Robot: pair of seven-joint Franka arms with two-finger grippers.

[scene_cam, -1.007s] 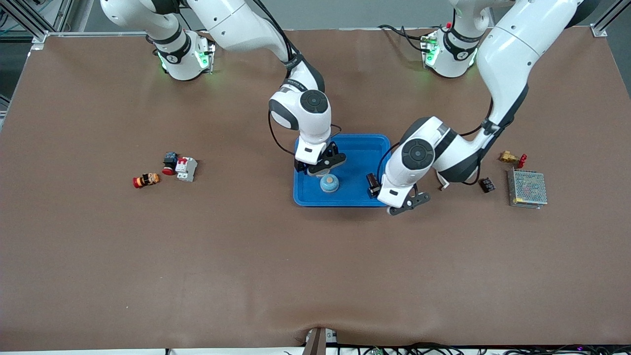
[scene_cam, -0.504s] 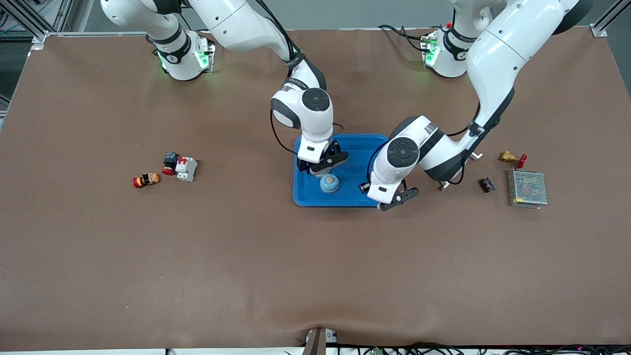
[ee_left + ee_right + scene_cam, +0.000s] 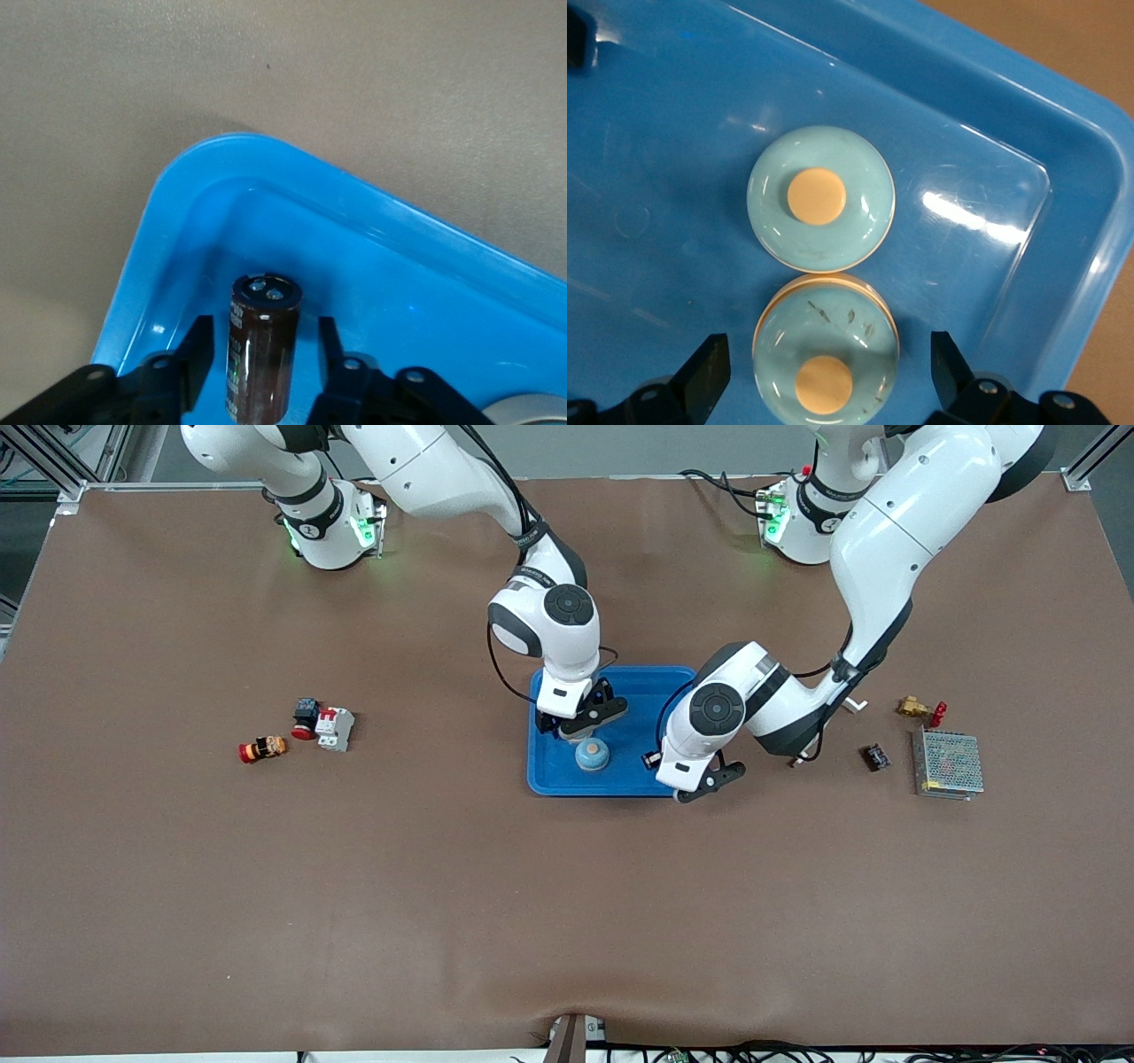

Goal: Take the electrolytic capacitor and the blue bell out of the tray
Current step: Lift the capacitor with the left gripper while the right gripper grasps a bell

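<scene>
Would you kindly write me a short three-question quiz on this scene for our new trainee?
1. True or false: the capacitor lies on its side between the left gripper's fingers.
2. The right gripper's fingers are: A) shut, B) open, C) out of view.
3. What holds the bell?
Key: 1 true; 2 B; 3 the blue tray.

A robotics laboratory bench. Two white arms (image 3: 540, 615) are bolted at one edge of a table (image 3: 443, 886) covered in plain brown matting, framed by aluminium struts (image 3: 53, 469), with cables (image 3: 709, 483) trailing at both edges. Loose electrical parts, such as a mesh-cased power supply (image 3: 948, 764) and a breaker (image 3: 335, 728), lie about.
</scene>
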